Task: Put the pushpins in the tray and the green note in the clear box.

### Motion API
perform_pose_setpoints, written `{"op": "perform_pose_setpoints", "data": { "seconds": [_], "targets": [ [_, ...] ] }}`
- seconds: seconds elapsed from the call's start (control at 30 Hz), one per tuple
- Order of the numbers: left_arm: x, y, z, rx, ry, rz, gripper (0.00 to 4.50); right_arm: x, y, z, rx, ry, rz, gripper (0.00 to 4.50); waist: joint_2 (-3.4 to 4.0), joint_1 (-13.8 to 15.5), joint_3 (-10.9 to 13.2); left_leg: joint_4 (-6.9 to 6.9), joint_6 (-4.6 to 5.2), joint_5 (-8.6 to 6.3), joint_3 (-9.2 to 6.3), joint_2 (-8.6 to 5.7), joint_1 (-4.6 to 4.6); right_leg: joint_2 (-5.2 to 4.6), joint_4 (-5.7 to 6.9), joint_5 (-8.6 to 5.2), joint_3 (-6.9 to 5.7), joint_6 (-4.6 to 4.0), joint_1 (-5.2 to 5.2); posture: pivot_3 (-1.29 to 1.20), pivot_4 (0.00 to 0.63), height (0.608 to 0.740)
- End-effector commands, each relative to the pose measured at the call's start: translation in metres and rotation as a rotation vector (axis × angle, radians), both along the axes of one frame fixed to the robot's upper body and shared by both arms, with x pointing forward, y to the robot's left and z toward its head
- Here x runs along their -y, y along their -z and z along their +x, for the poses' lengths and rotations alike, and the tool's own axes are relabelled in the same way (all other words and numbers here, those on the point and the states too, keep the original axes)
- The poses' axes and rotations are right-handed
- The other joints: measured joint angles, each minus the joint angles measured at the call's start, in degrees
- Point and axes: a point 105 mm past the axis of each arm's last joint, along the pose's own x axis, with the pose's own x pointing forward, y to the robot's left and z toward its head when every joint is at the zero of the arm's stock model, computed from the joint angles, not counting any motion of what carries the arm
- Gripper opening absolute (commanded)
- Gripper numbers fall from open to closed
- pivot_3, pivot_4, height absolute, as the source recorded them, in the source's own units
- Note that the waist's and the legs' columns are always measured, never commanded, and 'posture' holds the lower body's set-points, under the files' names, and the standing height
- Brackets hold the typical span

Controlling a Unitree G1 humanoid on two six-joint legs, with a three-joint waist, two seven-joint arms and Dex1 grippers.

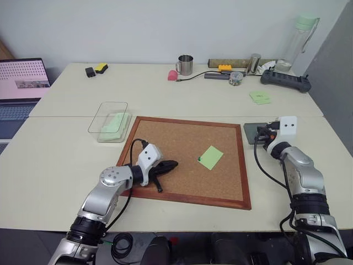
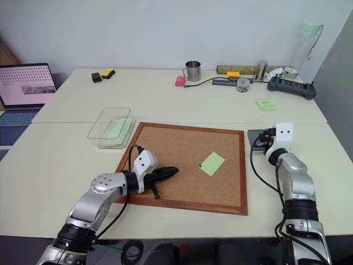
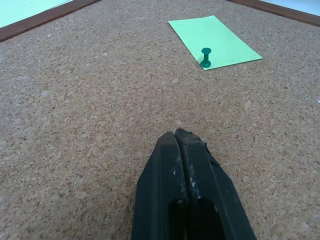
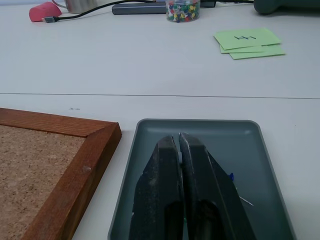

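Pale desks held your corkboard [image 1: 187,160]. Green note [image 1: 210,157] was pinned to it by one dark green pushpin [image 3: 205,57]. Right gripper [image 4: 179,142], nearly closed, hung over the grey tray [image 4: 250,131] beside the board. Left gripper [image 3: 176,137] sat clamped empty. Clear box [image 1: 108,118] waited off the board's far-left corner.

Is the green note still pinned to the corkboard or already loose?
Pinned: a dark green pushpin stands upright through the green note, which lies flat on the corkboard.
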Motion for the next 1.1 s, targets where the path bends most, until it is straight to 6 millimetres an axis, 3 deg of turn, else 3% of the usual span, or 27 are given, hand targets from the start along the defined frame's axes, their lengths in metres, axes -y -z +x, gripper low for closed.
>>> {"op": "perform_pose_setpoints", "data": {
  "seconds": [0.03, 0.53, 0.63, 0.77, 0.9, 1.0, 1.1],
  "targets": [
    [-0.013, 0.03, -0.008, -0.109, -0.045, 0.077, 0.0, 0.0, -0.016, 0.003, 0.069, -0.005, 0.023, 0.98, 0.01, 0.0, 0.0, 0.0, 0.0, 0.0, 0.0, 0.01, 0.0, 0.0, 0.0, 0.0, 0.01, 0.0, 0.0, 0.0, 0.15, 0.74],
    [-0.012, 0.029, -0.006, -0.107, -0.041, 0.075, 0.0, 0.005, -0.02, -0.002, 0.102, 0.011, 0.0, 3.92, 0.01, -0.1, 0.0, -0.01, 0.0, 0.0, 0.01, 0.01, 0.0, 0.0, 0.0, 0.0, 0.02, 0.0, 0.0, 0.0, 0.15, 0.74],
    [-0.012, 0.03, -0.006, -0.107, -0.039, 0.075, 0.0, 0.001, -0.026, -0.004, 0.137, -0.01, 0.003, 4.08, 0.01, -0.1, 0.0, 0.0, 0.0, 0.0, 0.01, 0.01, 0.0, 0.0, 0.0, 0.0, 0.01, 0.0, 0.0, 0.0, 0.15, 0.74],
    [-0.013, 0.03, -0.007, -0.108, -0.044, 0.076, 0.0, -0.034, -0.028, -0.024, 0.166, -0.222, -0.106, 4.08, 0.02, 0.0, 0.0, -0.02, 0.0, 0.0, -0.01, 0.02, 0.0, 0.0, 0.0, -0.02, 0.0, 0.03, -0.01, 0.0, 0.15, 0.74],
    [-0.014, 0.03, -0.008, -0.11, -0.045, 0.076, 0.0, -0.078, -0.024, -0.053, 0.156, -0.448, -0.102, 4.08, 0.02, 0.0, 0.0, -0.04, 0.0, -0.01, -0.07, 0.04, -0.01, 0.0, -0.03, -0.13, -0.01, 0.22, 0.0, 0.0, 0.15, 0.74],
    [-0.013, 0.03, -0.006, -0.11, -0.044, 0.076, 0.0, -0.111, -0.013, -0.078, 0.107, -0.627, -0.11, 4.08, 0.02, 0.0, 0.0, -0.03, 0.0, 0.0, -0.17, 0.07, 0.0, 0.0, -0.01, -0.14, -0.01, 0.24, 0.0, 0.0, 0.15, 0.74],
    [-0.013, 0.03, -0.005, -0.108, -0.041, 0.077, 0.0, -0.131, 0.001, -0.088, 0.064, -0.71, -0.155, 4.08, 0.01, 0.0, 0.0, 0.01, 0.0, 0.0, -0.2, 0.06, 0.01, 0.0, -0.02, -0.15, 0.0, 0.26, 0.01, 0.0, 0.15, 0.74]
  ]
}}
